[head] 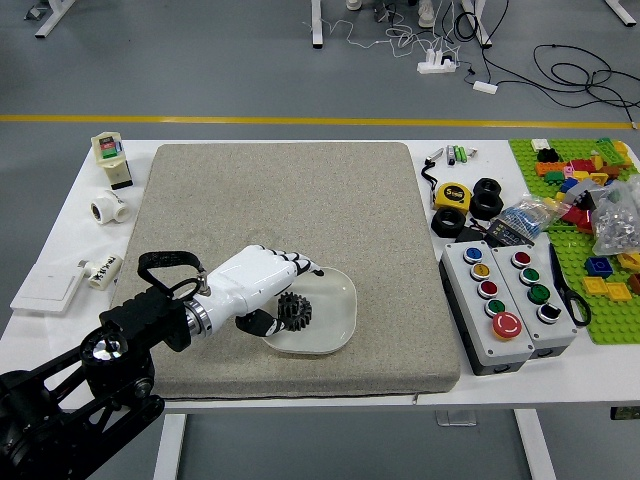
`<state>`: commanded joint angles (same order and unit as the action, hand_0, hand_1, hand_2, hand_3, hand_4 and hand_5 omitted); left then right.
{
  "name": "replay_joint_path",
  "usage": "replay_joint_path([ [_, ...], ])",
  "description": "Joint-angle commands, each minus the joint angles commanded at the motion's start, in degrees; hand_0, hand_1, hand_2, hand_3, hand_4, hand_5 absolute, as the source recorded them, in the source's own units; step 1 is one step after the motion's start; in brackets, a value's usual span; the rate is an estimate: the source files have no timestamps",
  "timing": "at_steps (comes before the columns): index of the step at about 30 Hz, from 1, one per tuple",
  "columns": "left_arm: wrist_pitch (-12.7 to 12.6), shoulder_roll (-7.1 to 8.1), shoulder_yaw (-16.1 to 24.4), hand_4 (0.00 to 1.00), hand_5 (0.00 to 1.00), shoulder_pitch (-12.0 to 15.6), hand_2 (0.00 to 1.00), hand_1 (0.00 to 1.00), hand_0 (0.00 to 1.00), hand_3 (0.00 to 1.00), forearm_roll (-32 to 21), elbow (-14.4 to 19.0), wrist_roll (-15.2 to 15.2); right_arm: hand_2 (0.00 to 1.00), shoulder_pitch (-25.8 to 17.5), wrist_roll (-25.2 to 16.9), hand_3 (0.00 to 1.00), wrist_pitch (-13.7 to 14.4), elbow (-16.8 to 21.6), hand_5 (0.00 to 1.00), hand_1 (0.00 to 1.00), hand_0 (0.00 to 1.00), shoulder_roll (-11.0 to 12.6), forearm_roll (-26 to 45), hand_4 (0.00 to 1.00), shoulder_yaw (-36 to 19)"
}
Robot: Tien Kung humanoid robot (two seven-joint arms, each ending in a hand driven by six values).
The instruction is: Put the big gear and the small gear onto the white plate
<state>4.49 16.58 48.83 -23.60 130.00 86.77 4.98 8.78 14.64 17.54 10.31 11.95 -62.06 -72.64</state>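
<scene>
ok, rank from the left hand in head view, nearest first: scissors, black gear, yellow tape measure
1. Black gear, on the plate, beside the left hand
2. Yellow tape measure, right of the mat
3. Scissors, farther right

The left arm [115, 375] enters from 8 o'clock; its hand [246, 282] points toward 2, fingers [303, 262] parted from the thumb [260, 323], palm apparently downward.
</scene>
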Motion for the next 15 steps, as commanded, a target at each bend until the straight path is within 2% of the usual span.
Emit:
replay_joint_path([
  [1,-0.4,-0.01,0.3,0.809,0.010,0.1,0.962,0.839,0.693,0.860,0.0,0.1,0.1,0.692,0.0,0.0,0.558,0.0,0.0,0.677,0.605,0.598,0.0,0.0,0.753,0.0],
  [2,-1.3,-0.09,1.0,0.809,0.010,0.4,0.962,0.839,0.693,0.860,0.0,-0.1,0.6,0.692,0.0,0.0,0.558,0.0,0.0,0.677,0.605,0.598,0.0,0.0,0.753,0.0],
  [6,-11.0,-1.10,4.7,0.809,0.010,2.1,0.962,0.839,0.693,0.860,0.0,-1.8,1.7,0.692,0.0,0.0,0.558,0.0,0.0,0.677,0.605,0.598,0.0,-0.1,0.753,0.0],
  [7,-13.6,-1.71,6.3,0.816,0.222,2.9,0.889,0.776,0.669,0.863,0.0,-2.3,1.3,0.692,0.0,0.0,0.558,0.0,0.0,0.677,0.606,0.598,0.0,-0.1,0.754,0.0],
  [9,-18.1,-2.21,8.1,0.816,0.222,3.6,0.889,0.776,0.669,0.863,0.0,-2.7,0.8,0.692,0.0,0.0,0.558,0.0,0.0,0.677,0.606,0.598,0.0,-0.1,0.754,-0.1],
  [13,-27.8,-3.93,13.6,0.816,0.222,5.3,0.889,0.776,0.669,0.863,-0.9,-3.9,-2.1,0.692,0.0,0.1,0.558,0.0,0.0,0.677,0.606,0.598,0.0,-0.2,0.754,-0.1],
  [14,-30.3,-4.27,15.0,0.800,0.289,5.6,0.827,0.730,0.669,0.731,-2.6,-4.2,-2.6,0.693,0.0,0.1,0.558,0.0,0.0,0.678,0.606,0.598,-0.1,-0.2,0.754,-0.1],
  [15,-32.2,-4.72,16.7,0.800,0.289,6.0,0.827,0.730,0.669,0.731,-4.9,-4.7,-3.1,0.693,-0.1,0.1,0.558,0.0,0.0,0.678,0.606,0.598,-0.1,-0.2,0.754,-0.1],
])
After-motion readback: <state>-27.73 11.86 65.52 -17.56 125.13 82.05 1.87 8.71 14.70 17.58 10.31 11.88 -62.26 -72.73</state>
